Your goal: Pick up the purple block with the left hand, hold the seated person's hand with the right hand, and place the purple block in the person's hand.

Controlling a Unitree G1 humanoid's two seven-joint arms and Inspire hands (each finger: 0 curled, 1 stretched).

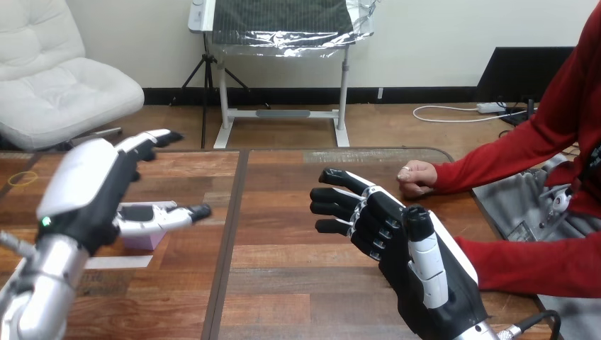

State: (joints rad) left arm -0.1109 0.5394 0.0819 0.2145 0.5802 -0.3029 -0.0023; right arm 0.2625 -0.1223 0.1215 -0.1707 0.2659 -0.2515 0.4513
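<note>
A: What's the biggest thing in front of the robot?

B: The wooden table [298, 283], brown planks with a dark seam running away from the robot, left of centre.

A: And the hands?

B: The right hand [397, 241] takes up the most room. It is raised over the right half of the table with its fingers straight and spread, pointing toward the view's left, and nothing is in it. The left hand [85, 191] is over the left half, also released: its fingers reach forward high above the wood, and its thumb [166, 216] stretches out lower down, toward the seam.

A: Where is the person?

B: At the right side. A red-sleeved forearm [531, 265] lies along the table edge behind the right hand. Farther back, the person's hand [417, 177] rests on the table, loosely closed, apart from the robot's fingers.

A: And the purple block?

B: The purple block [142, 239] sits on the table under the left hand, just below the thumb. It is a pale lilac, flat-faced and square-cornered. The thumb crosses its upper part, so only the lower face and a strip of the top show. I cannot tell whether the thumb touches it, and no finger is curled round it.

A: Anything smaller?

B: A white strip [117, 262] lies flat on the wood just in front of the block. A thin yellow ring [23, 178] lies near the far left corner.
</note>
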